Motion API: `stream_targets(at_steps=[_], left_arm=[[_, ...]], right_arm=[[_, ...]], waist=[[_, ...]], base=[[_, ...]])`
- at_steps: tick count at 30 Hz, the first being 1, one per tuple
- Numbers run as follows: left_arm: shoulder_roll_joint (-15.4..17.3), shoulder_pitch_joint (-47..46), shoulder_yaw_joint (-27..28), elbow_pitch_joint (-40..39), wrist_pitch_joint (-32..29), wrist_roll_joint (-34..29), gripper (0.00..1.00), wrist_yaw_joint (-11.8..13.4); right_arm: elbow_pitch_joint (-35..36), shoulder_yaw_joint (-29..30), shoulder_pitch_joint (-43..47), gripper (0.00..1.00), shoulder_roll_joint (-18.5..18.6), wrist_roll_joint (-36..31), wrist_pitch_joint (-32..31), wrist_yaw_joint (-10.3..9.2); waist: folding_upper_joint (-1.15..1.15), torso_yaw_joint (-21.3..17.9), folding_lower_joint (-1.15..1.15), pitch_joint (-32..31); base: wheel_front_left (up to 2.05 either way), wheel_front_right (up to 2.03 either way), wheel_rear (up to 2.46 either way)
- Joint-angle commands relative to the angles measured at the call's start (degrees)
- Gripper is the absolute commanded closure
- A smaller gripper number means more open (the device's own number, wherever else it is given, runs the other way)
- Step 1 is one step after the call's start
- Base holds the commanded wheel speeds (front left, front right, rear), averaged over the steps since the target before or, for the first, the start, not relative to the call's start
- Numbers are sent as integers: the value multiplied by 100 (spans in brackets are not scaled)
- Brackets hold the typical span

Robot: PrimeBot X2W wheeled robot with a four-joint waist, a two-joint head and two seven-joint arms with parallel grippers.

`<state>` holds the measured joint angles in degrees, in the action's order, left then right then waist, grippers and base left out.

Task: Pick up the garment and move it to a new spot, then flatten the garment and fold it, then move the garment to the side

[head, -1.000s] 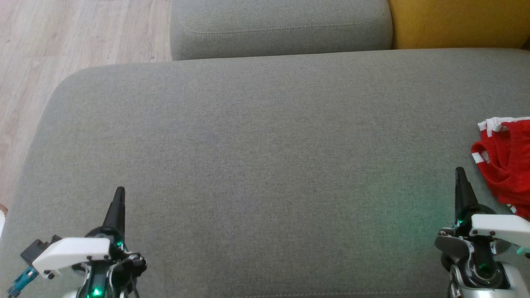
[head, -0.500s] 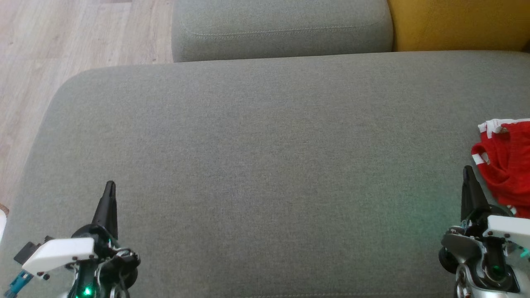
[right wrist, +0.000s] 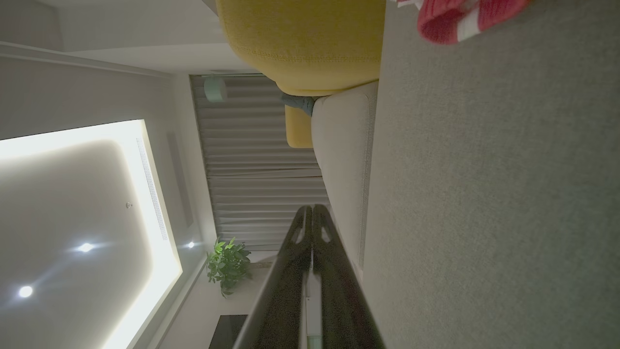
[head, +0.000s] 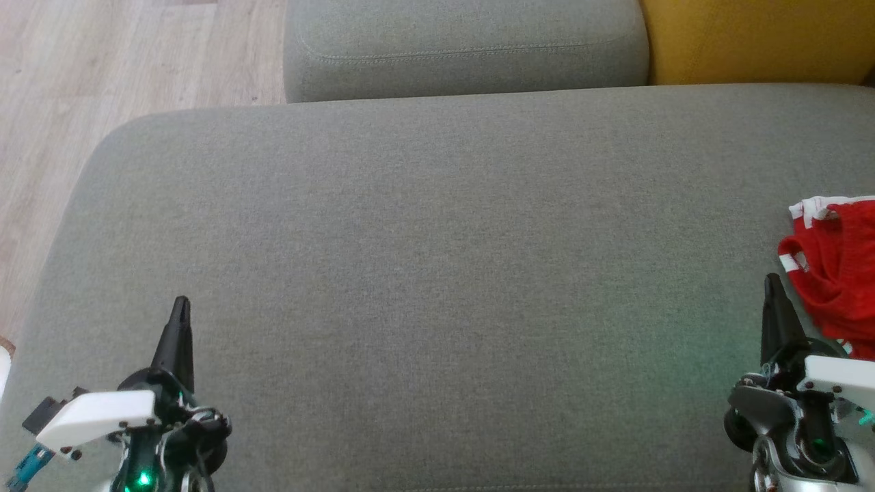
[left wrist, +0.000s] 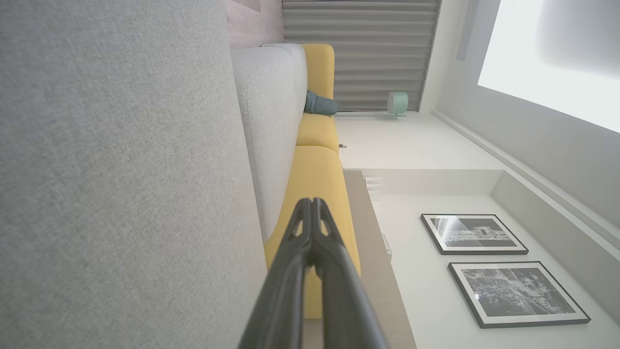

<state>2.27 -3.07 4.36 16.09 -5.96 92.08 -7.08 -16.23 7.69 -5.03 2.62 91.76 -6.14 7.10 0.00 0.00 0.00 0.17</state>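
The garment (head: pixel 835 266), red with white trim, lies crumpled on the grey cushion (head: pixel 437 273) at its right edge.

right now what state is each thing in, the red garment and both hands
garment: crumpled in a heap, not flattened or folded, lying at the right edge of the grey cushion
left hand: shut, holding nothing
right hand: shut, holding nothing, beside the garment, not gripping it

seat cushion (head: pixel 437 273): matt grey woven cloth | garment (head: pixel 837 266): soft red knit | floor (head: pixel 102 68): pale wood
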Motion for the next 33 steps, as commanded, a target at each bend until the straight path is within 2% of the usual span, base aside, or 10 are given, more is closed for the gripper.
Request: stream_targets(at_steps=[1,33], left_arm=[[82,-310,193,-204,-34,28,100,-41],[73,-311,205,-204,-43,18,100,-41]], right_arm=[[221,-116,-116,100,26,40,-35,39],[221,-117,-116,100,26,40,-35,39]], waist=[[0,0,0,0],[0,0,0,0]], base=[[0,0,0],[0,0,0]])
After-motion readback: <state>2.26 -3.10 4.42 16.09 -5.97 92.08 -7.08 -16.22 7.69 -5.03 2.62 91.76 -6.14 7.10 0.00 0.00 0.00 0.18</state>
